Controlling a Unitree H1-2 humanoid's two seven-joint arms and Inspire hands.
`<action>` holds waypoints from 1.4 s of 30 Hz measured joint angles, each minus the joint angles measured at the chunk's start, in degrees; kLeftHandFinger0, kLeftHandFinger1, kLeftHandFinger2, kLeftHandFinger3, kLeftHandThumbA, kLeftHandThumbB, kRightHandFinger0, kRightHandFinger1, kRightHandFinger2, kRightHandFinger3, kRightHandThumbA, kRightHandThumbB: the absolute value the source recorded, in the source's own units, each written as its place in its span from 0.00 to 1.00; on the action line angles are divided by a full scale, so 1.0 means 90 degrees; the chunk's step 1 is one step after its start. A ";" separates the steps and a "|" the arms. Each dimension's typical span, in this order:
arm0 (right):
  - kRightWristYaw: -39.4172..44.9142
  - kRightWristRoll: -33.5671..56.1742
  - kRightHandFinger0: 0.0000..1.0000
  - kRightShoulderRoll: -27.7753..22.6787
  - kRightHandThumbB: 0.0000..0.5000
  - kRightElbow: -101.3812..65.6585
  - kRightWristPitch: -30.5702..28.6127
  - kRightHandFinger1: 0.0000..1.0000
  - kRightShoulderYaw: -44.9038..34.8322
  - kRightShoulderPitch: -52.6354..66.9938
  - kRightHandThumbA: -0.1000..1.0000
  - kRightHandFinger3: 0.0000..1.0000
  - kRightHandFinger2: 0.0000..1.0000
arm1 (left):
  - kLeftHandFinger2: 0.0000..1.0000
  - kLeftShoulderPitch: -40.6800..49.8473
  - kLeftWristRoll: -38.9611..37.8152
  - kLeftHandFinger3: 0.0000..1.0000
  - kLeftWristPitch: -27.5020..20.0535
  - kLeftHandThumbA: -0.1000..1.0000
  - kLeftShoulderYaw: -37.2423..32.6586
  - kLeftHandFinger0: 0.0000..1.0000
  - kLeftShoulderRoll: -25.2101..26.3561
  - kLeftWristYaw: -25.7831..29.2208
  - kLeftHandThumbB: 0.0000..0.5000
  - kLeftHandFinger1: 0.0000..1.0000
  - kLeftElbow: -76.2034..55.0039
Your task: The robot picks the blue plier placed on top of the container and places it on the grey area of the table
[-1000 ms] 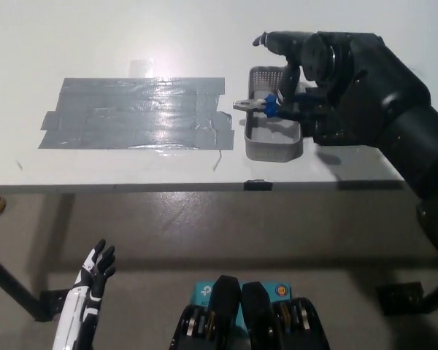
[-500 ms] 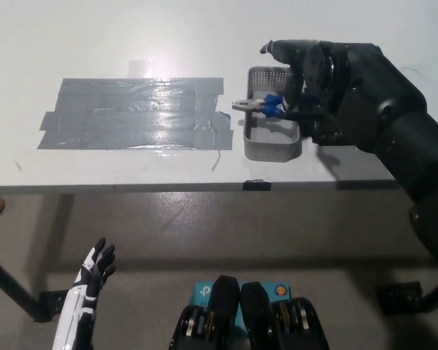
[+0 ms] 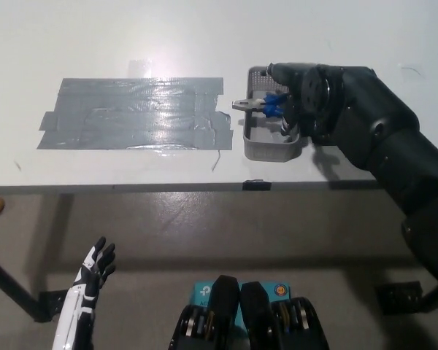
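The blue-handled plier (image 3: 266, 105) lies across the top of the grey mesh container (image 3: 272, 150) on the white table, its metal jaws poking left past the rim. My black right hand (image 3: 305, 98) hovers over the container's right side. It is open, its fingers apart above and below the blue handles, and it hides their far ends. The grey taped area (image 3: 131, 113) lies just left of the container with nothing on it. My white left hand (image 3: 92, 277) rests low at the lower left, below the table's edge, open.
The table's front edge (image 3: 168, 188) runs across the middle of the picture, with a small dark clip (image 3: 256, 184) on it below the container. Under it are the floor and a table leg (image 3: 14, 292) at the lower left.
My right hand has moved left and down, and its fingers now lie either side of the blue handles. The plier and container have not moved. My left hand is unchanged.
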 measured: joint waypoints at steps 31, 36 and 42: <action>-0.0251 0.0001 1.00 0.0209 0.67 0.0725 -0.0180 1.00 -0.0211 0.0052 1.00 1.00 1.00 | 1.00 -0.0133 -0.0002 1.00 0.0006 0.99 0.0014 1.00 0.0048 -0.0008 0.00 1.00 0.0000; -0.0330 0.0000 1.00 0.0238 0.66 0.0794 -0.0241 1.00 -0.0210 0.0052 1.00 1.00 1.00 | 1.00 -0.0138 -0.0002 1.00 0.0005 1.00 0.0012 1.00 0.0044 -0.0008 0.00 1.00 0.0000; -0.0579 0.0010 0.23 0.0297 0.51 0.0839 -0.0289 0.34 -0.0277 0.0105 0.01 0.59 0.43 | 1.00 -0.0138 -0.0012 1.00 0.0005 1.00 0.0007 1.00 0.0044 -0.0010 0.00 1.00 0.0001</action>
